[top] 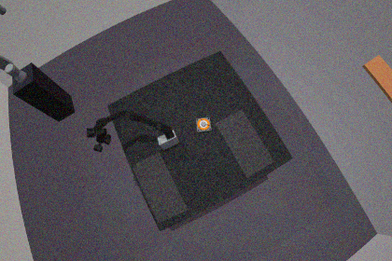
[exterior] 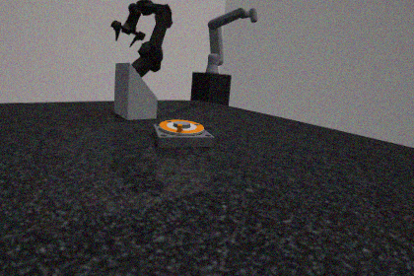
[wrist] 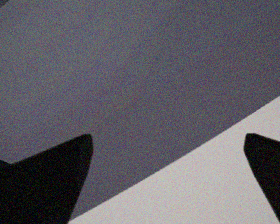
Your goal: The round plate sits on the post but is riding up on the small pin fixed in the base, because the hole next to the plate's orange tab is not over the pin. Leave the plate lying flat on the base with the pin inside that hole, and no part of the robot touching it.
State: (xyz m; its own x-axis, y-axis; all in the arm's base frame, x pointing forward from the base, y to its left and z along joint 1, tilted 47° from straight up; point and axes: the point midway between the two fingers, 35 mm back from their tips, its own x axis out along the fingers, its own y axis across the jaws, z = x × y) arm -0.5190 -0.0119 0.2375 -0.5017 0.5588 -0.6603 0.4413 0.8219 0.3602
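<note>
Clearly, nothing has been gripped yet: the black parallel-jaw gripper [exterior: 126,34] hangs high in the air with its jaws spread wide and nothing between them, well apart from the work. The wrist view shows only the two dark fingertips against bare floor and wall.

Out on the dark speckled table top [exterior: 207,211], the round orange-and-white plate [exterior: 180,126] sits on the square grey base [exterior: 183,139], threaded over the short central post [exterior: 181,126]. Neither the small pin nor the hole beside the orange tab can be made out at this size, so the needed direction of turn cannot be read.

Judged from here, the main risk is a blind approach: coming down off-centre could push the light base across the table instead of turning the plate. Turning the plate without lifting it could jam it harder against the pin. Opening the fingers too early could leave it tilted.
</note>
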